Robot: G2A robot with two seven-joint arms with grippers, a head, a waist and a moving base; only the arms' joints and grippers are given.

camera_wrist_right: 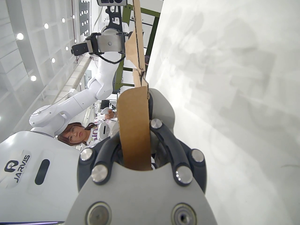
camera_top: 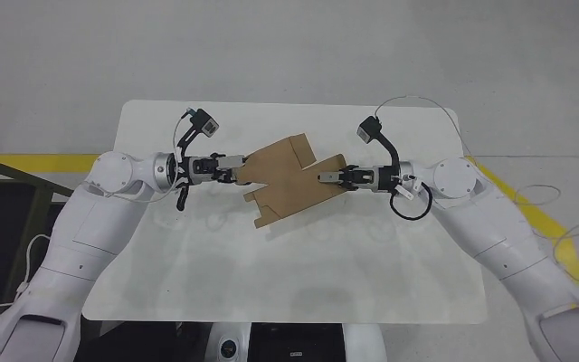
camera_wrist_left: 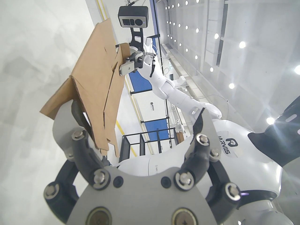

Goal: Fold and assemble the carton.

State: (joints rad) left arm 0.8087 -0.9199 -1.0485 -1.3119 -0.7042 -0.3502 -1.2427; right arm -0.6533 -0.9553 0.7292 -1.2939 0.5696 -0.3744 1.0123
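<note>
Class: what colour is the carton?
The carton is plain brown, clearest in the top view.

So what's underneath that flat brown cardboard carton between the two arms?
White table shows around the brown carton, with a faint shadow. The patch directly beneath is hidden from view.

Saw carton (camera_top: 288, 179): brown corrugated blank, flat, unassembled, with flaps and notches along edges. Hung askew above middle of desk (camera_top: 380, 271), clear of surface. I noted one end flap pinched in right gripper (camera_top: 327, 177), and opposite edge resting against one finger of wide-spread left gripper (camera_top: 244, 173).
</note>
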